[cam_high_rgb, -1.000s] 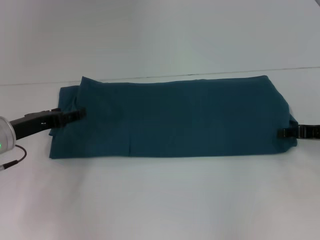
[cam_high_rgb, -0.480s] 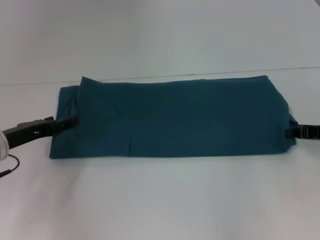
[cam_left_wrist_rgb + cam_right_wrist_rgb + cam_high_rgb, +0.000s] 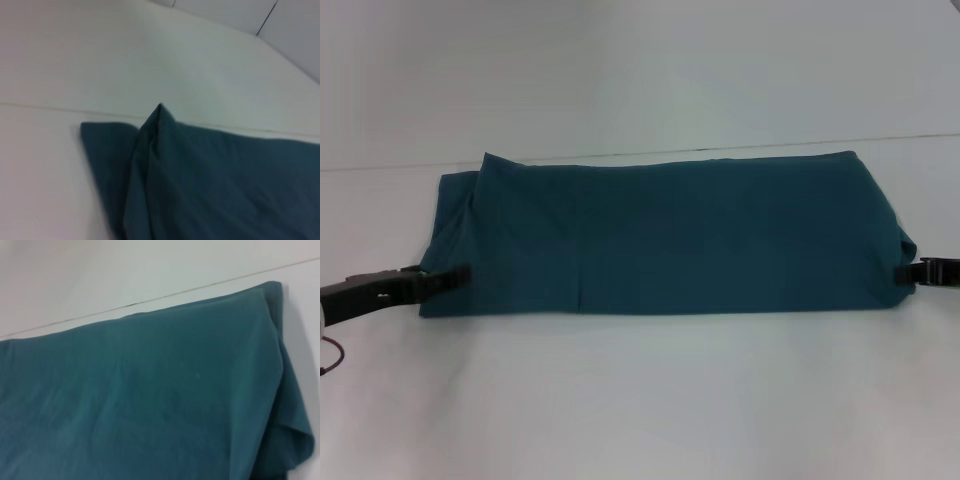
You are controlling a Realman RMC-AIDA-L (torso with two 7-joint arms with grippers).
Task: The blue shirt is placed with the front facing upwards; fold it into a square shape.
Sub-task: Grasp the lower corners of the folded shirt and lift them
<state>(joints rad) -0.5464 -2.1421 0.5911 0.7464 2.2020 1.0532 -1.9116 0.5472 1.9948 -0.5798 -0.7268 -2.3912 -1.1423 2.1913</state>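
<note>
The blue shirt [image 3: 670, 235] lies folded into a long flat band running left to right across the white table [image 3: 640, 400]. Its lettering and neck label are hidden. A layered fold sticks up at its far left corner [image 3: 159, 112]. My left gripper [image 3: 458, 274] lies low at the shirt's left end, near the front corner, tips on the cloth's edge. My right gripper [image 3: 908, 271] sits at the shirt's right end, just at the bulging edge. The shirt also shows in the left wrist view [image 3: 215, 185] and the right wrist view [image 3: 140, 400].
A seam in the tabletop runs just behind the shirt, with more tabletop beyond it. Bare white tabletop spreads in front of the shirt. A thin cable [image 3: 330, 355] hangs by the left arm.
My left gripper has drawn back from on top of the shirt's left part, down and to the left, to its left edge. My right gripper has slid slightly right. The shirt has not moved.
</note>
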